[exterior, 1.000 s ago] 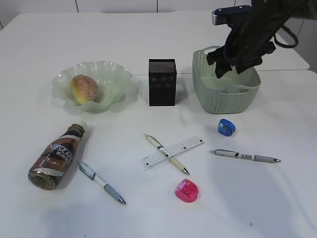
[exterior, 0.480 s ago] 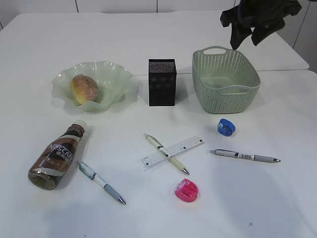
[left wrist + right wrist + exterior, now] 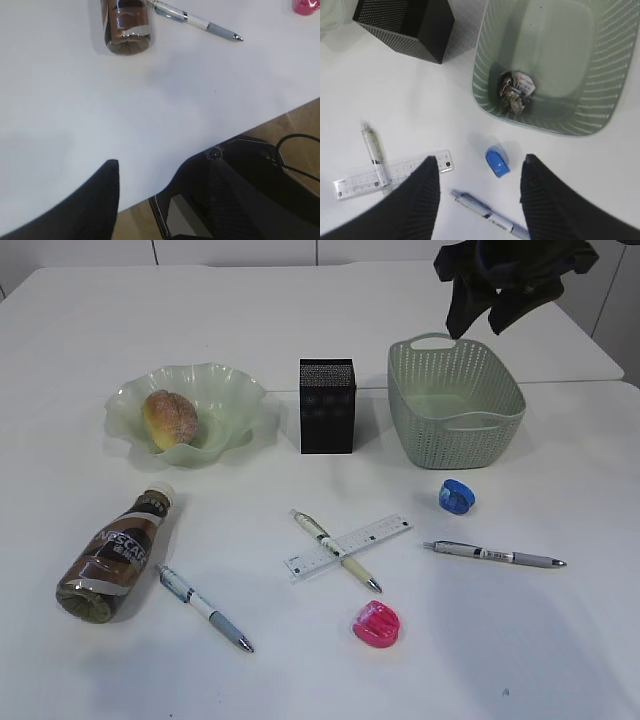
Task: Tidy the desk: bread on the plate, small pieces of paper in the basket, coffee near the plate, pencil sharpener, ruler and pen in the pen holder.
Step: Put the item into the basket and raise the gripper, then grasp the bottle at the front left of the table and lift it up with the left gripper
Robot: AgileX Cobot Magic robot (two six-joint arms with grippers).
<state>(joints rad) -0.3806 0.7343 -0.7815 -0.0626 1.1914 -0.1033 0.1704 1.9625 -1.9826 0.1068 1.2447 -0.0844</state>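
Crumpled grey-brown-white paper wads (image 3: 516, 91) lie inside the sage-green basket (image 3: 485, 60).

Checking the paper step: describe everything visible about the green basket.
The basket is a sage-green rectangular plastic tub with woven-look perforated sides and a handle cutout at each end. It stands upright on the white desk, right of the black mesh pen holder, apart from it. Crumpled paper wads lie inside on its floor.

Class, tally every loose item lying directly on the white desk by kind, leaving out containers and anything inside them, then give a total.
Pens: 3
Pencil sharpeners: 2, blue and pink
Ruler: 1
Coffee bottle: 1
Total: 7
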